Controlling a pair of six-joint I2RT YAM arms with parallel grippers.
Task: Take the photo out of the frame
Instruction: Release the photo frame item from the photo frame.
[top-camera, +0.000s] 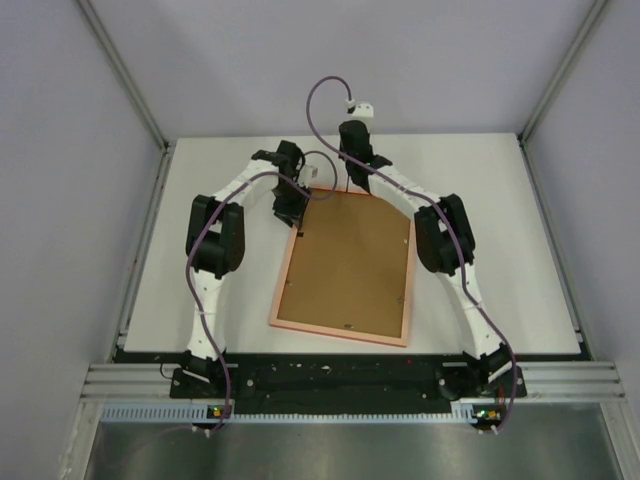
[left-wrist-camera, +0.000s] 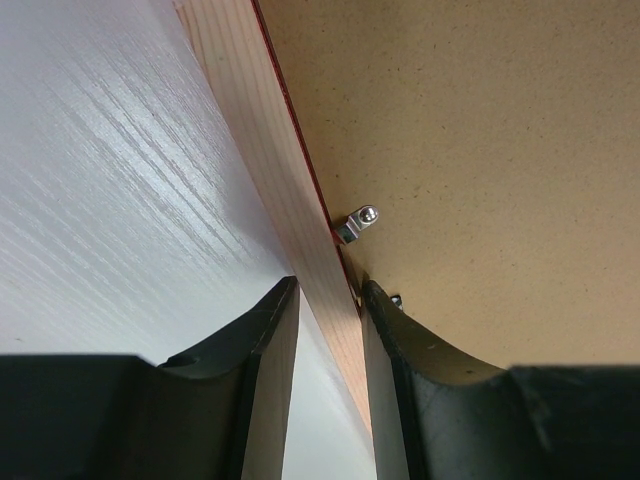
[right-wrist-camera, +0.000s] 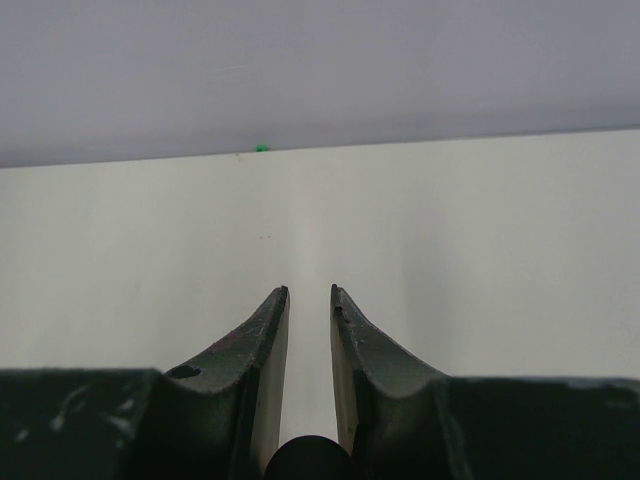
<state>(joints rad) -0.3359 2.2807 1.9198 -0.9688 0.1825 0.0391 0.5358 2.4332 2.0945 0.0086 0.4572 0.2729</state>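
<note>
The frame lies face down on the table, showing its pale pinkish-orange rim around the brown backing board. The photo is hidden under the board. My left gripper is at the frame's far left corner. In the left wrist view its jaws are open and straddle the frame's rim; the right finger rests over the board's edge, beside a small metal clip. My right gripper hovers by the frame's far edge, narrowly open around a thin dark tool, facing the back wall.
The white table extends on both sides of the frame, bounded by grey walls and metal rails. The right wrist view shows bare table, the back wall and the round black end of the held tool. The arms' purple cables loop over the far end.
</note>
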